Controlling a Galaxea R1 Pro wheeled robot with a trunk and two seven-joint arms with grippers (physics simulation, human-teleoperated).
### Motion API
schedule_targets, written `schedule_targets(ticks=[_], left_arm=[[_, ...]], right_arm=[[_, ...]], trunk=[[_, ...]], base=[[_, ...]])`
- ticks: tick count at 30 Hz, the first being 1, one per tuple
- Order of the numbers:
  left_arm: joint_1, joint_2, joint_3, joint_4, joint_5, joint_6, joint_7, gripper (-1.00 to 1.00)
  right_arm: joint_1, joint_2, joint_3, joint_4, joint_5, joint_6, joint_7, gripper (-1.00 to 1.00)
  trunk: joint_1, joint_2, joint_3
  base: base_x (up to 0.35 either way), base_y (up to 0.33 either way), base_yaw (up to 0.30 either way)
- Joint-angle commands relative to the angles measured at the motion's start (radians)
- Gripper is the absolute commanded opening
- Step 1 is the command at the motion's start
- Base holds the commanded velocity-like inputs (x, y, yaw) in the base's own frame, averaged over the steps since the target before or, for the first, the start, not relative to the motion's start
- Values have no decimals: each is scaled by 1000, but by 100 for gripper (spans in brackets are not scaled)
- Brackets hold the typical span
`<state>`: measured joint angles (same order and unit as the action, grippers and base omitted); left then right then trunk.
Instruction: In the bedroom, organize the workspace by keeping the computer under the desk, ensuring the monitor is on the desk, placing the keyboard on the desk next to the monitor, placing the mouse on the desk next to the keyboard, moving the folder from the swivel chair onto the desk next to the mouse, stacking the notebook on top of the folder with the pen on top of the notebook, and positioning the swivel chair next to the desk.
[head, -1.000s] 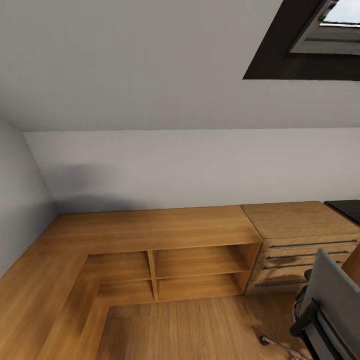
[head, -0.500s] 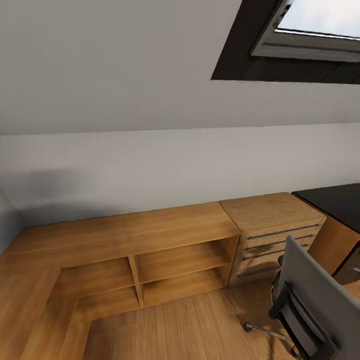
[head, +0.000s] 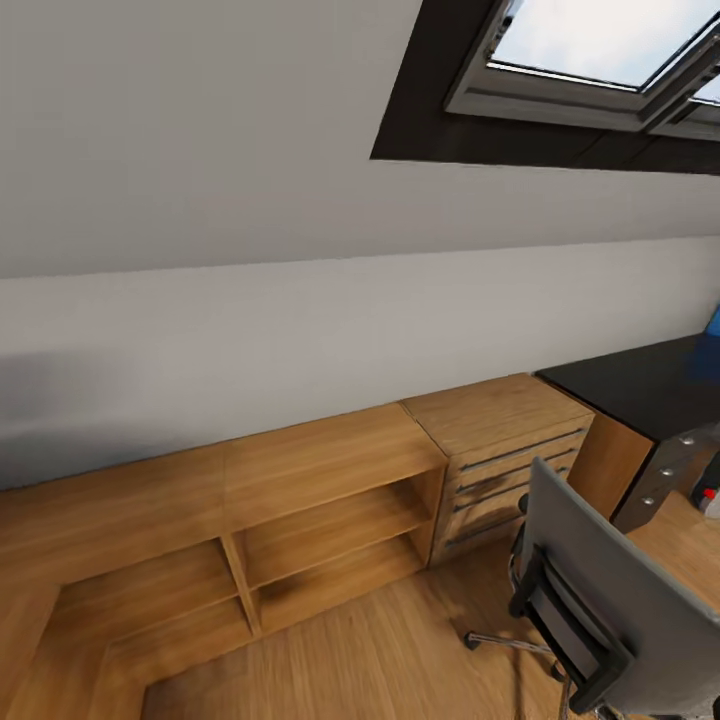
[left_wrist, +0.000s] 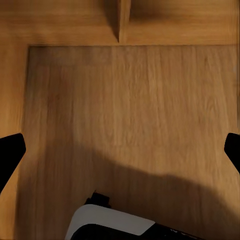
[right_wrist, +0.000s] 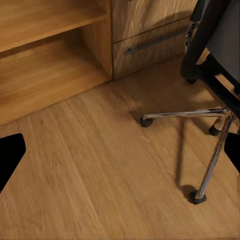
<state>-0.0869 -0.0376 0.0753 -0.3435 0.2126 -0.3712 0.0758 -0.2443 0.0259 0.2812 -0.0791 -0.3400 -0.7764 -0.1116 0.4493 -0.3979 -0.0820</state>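
Head view: grey upholstered swivel chair (head: 610, 590) near right, black-topped desk (head: 640, 385) far right beyond low light-wood cabinet (head: 500, 440). Left gripper (left_wrist: 120, 152) and right gripper (right_wrist: 120, 152) spread, empty. Risk: base clipping chrome chair legs (right_wrist: 200, 135) on approach, rolling chair away.

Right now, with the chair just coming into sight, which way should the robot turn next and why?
Probably turn further right: the black-topped desk sits cut off at the right edge, with the swivel chair low right, its seat hidden behind the backrest.
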Motion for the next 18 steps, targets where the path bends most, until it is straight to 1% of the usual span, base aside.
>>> schedule_targets(ticks=[1,9,15,18], left_arm=[[0,-1,4,0,0,-3,-1,100],[0,-1,4,0,0,-2,-1,100],[0,-1,4,0,0,-2,-1,100],[0,0,4,0,0,-2,-1,100]], right_arm=[[-1,0,9,1,-1,-2,-10,100],[-1,0,9,1,-1,-2,-10,100],[-1,0,9,1,-1,-2,-10,100],[-1,0,9,1,-1,-2,-10,100]], trunk=[[1,-2,-2],[1,-2,-2],[1,-2,-2],[1,-2,-2]], base=[[58,76,-300],[34,39,-300],[205,164,-300],[134,89,-300]])
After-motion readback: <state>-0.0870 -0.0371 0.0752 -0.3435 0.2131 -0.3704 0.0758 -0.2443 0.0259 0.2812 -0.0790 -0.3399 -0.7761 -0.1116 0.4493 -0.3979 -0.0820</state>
